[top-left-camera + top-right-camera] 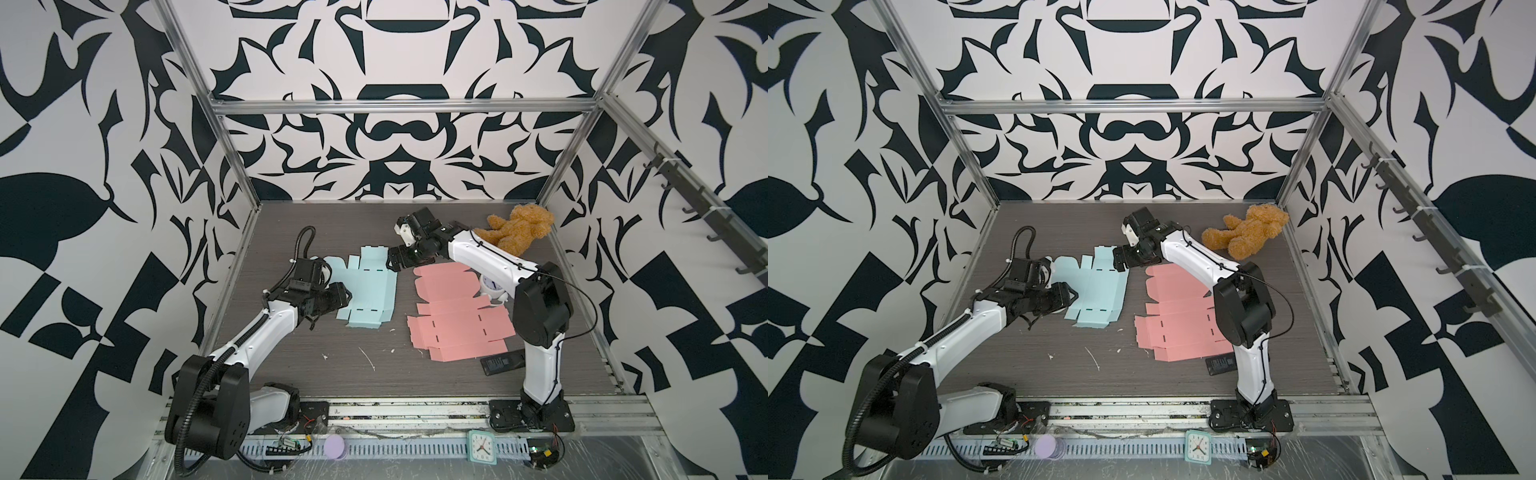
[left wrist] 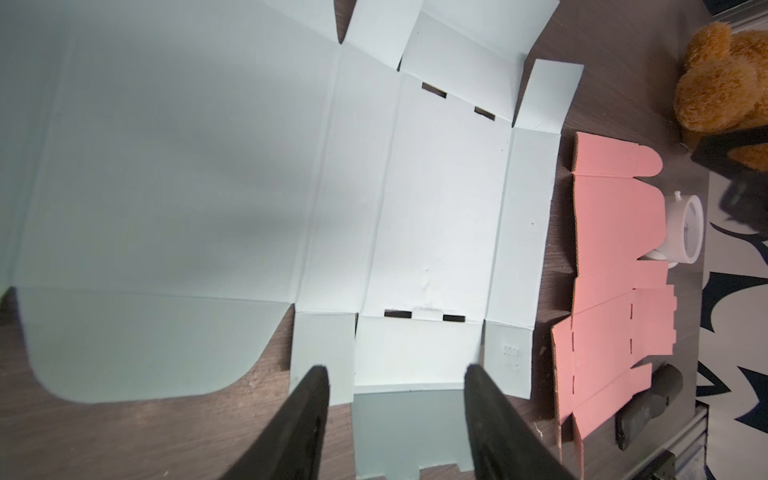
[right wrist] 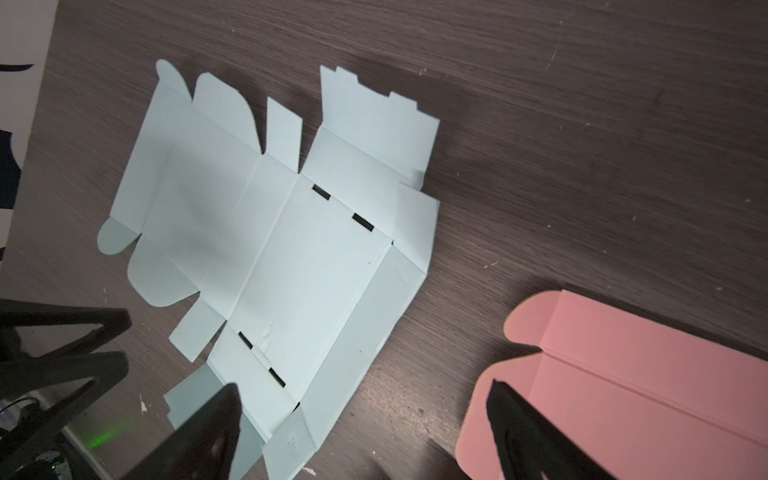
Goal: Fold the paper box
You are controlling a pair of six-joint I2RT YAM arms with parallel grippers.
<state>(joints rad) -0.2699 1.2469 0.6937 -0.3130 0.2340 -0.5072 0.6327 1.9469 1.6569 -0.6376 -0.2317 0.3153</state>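
The left arm [image 1: 270, 320] and right arm [image 1: 486, 253] reach inward, left fingers [image 2: 307, 407] parted, right fingers [image 3: 203, 428] spread wide.

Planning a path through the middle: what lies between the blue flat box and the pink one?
Only a bare strip of table, clear in both top views; the open right gripper hangs above its far end.

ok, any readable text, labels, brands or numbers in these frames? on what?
No text can be read outright.
blue box flap: small embossed mark, too faint to read.
remote: pale print, too small to read.
square clock: dial and hands show, no numbers legible.
round clock: seen nearly edge-on, face unreadable.
pink box: no print visible.
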